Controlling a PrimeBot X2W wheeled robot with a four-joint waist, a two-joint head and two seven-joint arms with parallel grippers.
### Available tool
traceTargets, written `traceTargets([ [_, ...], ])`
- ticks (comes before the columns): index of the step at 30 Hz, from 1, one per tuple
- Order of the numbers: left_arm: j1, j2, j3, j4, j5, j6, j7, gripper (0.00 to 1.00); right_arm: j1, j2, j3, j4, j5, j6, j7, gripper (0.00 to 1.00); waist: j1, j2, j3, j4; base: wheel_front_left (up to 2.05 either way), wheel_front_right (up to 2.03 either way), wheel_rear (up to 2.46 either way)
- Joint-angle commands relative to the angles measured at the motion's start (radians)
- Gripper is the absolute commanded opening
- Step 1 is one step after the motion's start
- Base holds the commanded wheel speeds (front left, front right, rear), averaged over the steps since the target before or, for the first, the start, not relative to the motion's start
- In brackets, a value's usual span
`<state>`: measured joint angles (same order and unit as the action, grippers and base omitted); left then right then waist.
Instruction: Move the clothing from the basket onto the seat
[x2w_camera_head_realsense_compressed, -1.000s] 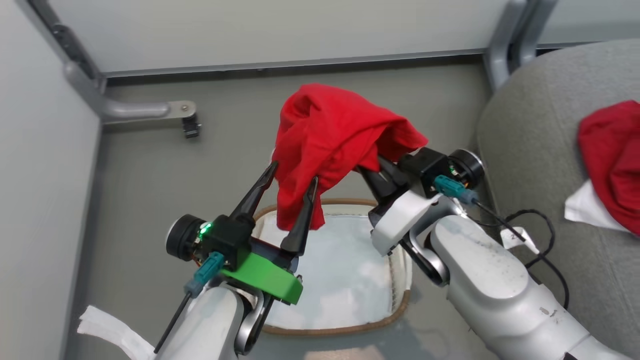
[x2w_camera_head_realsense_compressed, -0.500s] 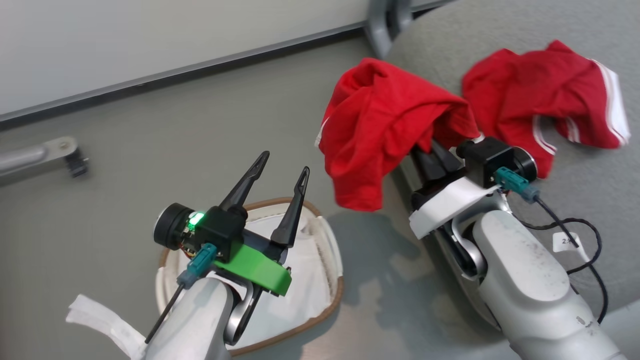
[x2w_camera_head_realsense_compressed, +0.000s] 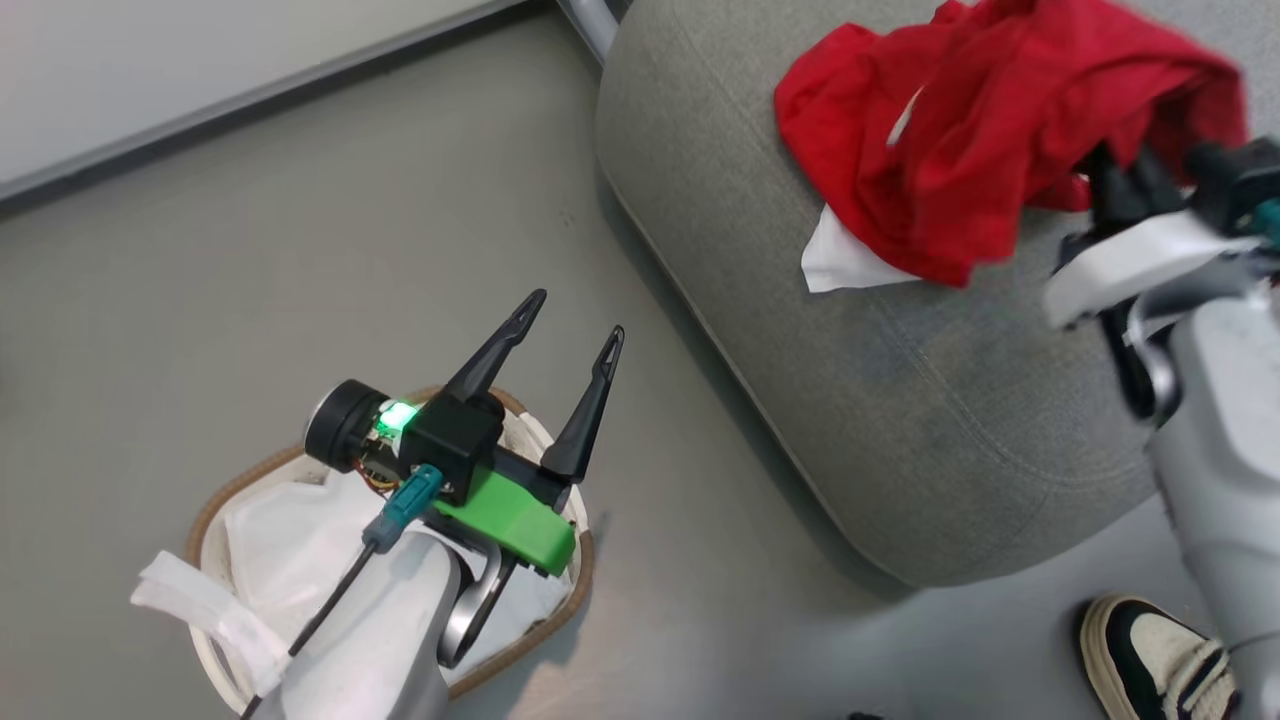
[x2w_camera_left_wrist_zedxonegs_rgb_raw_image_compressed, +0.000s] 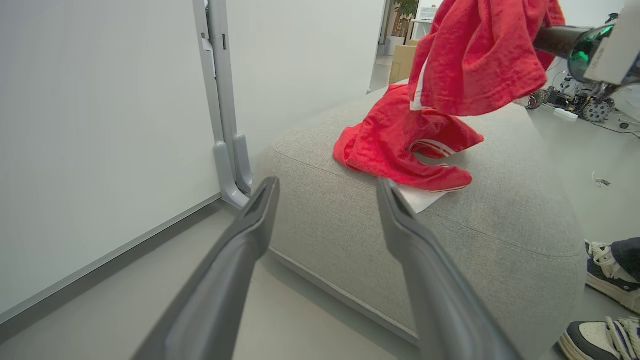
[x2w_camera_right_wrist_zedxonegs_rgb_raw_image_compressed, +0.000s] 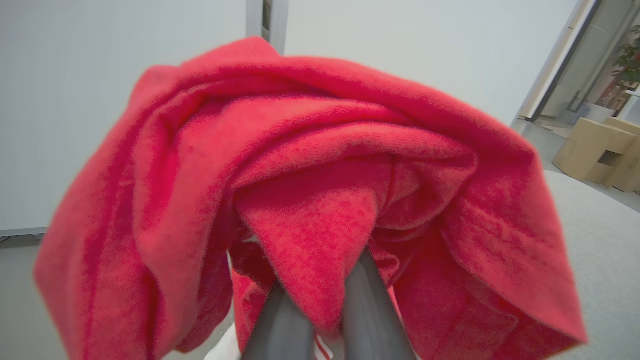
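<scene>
My right gripper (x2w_camera_right_wrist_zedxonegs_rgb_raw_image_compressed: 320, 296) is shut on a bright red piece of clothing (x2w_camera_head_realsense_compressed: 1080, 90), which drapes over its fingers and hides the tips. It hangs just above the grey seat (x2w_camera_head_realsense_compressed: 900, 420). Under it, on the seat, lies a second red garment (x2w_camera_left_wrist_zedxonegs_rgb_raw_image_compressed: 400, 150) with white stripe trim and a white part (x2w_camera_head_realsense_compressed: 840, 262). At the lower left stands the basket (x2w_camera_head_realsense_compressed: 232, 482), brown-rimmed, with its white liner showing inside. My left gripper (x2w_camera_head_realsense_compressed: 577, 318) is open above the basket's right rim, with nothing between its fingers.
A person's shoe (x2w_camera_head_realsense_compressed: 1150, 660) stands on the grey floor by the seat's near corner. Behind the seat a white wall panel with a grey post (x2w_camera_left_wrist_zedxonegs_rgb_raw_image_compressed: 225, 125) runs along the floor's far edge. Open floor lies between basket and seat.
The camera has swung right. My right gripper has carried the red garment from above the basket over to the seat. The left gripper stays open, now apart from the cloth.
</scene>
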<state>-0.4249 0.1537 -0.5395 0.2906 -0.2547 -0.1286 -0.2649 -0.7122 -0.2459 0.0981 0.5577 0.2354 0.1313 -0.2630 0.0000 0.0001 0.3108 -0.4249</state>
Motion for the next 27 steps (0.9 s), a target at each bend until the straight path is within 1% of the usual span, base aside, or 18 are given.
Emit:
traceTargets([
  [1,-0.023,0.017,-0.002,0.003,-0.006,-0.003,0.001,1.00,-0.039,-0.019,-0.014,0.023,-0.020,-0.001,-0.002,0.00,0.0000,-0.0001,0.084,0.035,0.00,0.00,0.00],
  [6,-0.056,0.044,-0.017,0.006,-0.001,-0.003,0.001,1.00,-0.176,-0.074,-0.094,0.136,-0.052,-0.001,-0.002,0.00,0.0000,-0.0001,0.170,0.091,0.00,0.00,0.00],
  [9,-0.071,0.050,-0.022,0.002,0.002,-0.003,0.001,1.00,-0.246,-0.103,-0.151,0.196,-0.070,-0.001,-0.002,0.00,0.0000,-0.0001,0.214,0.122,0.00,0.00,0.00],
  [14,-0.094,0.064,-0.030,-0.004,0.008,-0.003,0.001,1.00,-0.344,-0.135,-0.262,0.313,-0.104,-0.001,-0.002,0.00,0.0000,-0.0001,0.276,0.163,0.00,0.00,0.00],
  [19,-0.112,0.068,-0.036,-0.009,0.008,-0.003,0.001,1.00,-0.369,-0.142,-0.352,0.395,-0.152,-0.001,-0.002,0.00,0.0000,-0.0001,0.317,0.189,0.00,0.00,0.00],
  [23,-0.117,0.062,-0.033,-0.010,0.007,-0.001,0.001,1.00,-0.313,-0.125,-0.432,0.427,-0.189,-0.001,-0.002,0.00,0.0000,-0.0001,0.329,0.199,0.00,0.00,0.00],
  [24,-0.117,0.061,-0.031,-0.010,0.006,-0.001,0.001,1.00,-0.301,-0.122,-0.450,0.422,-0.196,-0.001,-0.002,0.24,0.0000,-0.0001,0.328,0.200,0.00,0.00,0.00],
  [25,-0.116,0.060,-0.029,-0.008,0.005,-0.001,0.001,1.00,-0.287,-0.114,-0.472,0.405,-0.199,-0.001,-0.002,0.70,0.0000,-0.0001,0.326,0.200,0.00,0.00,0.00],
  [26,-0.114,0.061,-0.027,-0.007,0.004,-0.001,0.001,1.00,-0.272,-0.104,-0.484,0.393,-0.205,-0.001,-0.002,1.00,0.0000,-0.0001,0.323,0.199,0.00,0.00,0.00],
  [27,-0.110,0.062,-0.023,-0.006,0.002,-0.001,0.001,1.00,-0.249,-0.088,-0.498,0.372,-0.209,-0.001,-0.002,1.00,0.0000,-0.0001,0.317,0.197,0.00,0.00,0.00],
])
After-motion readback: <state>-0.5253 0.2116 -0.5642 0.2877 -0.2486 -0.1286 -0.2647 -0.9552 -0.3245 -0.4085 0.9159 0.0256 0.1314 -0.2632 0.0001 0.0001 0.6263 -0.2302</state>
